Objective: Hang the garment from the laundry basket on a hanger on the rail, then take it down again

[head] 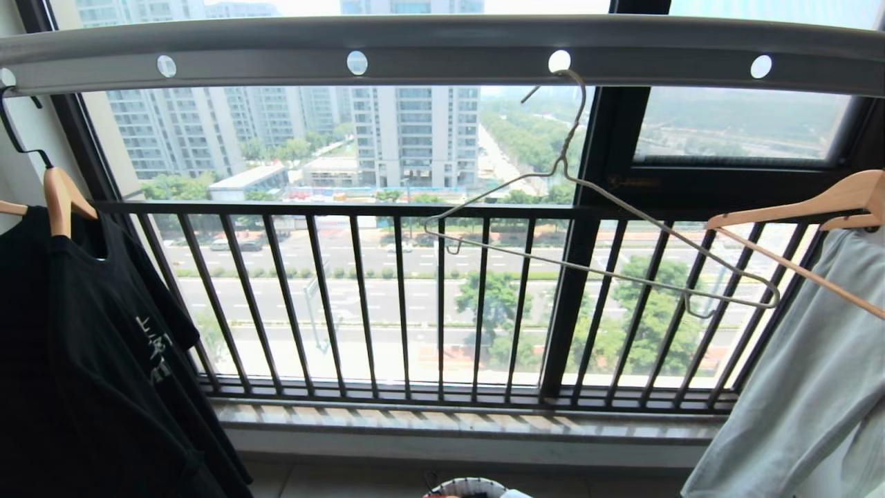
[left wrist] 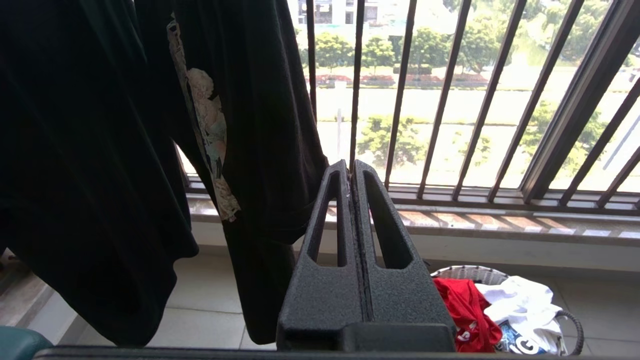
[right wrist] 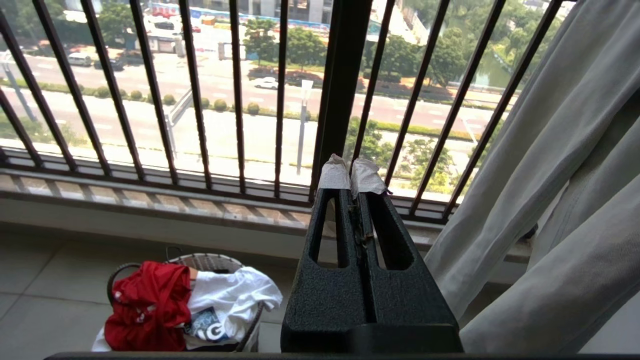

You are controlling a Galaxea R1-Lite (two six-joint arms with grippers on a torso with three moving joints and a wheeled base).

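Red T-shirt [right wrist: 150,305] lies bundled in the laundry basket [right wrist: 210,261] on the floor below the sill, draped over white fabric [right wrist: 235,295], already taken down and put back. Pale wire hanger [head: 594,238] hangs bare and tilted from a hole in the grey rail [head: 442,48], between the black T-shirt [head: 104,360] and the grey-green garment [head: 809,387]. Left gripper [left wrist: 351,172] and right gripper [right wrist: 352,177] both have jaws pressed together, holding nothing, above basket level.
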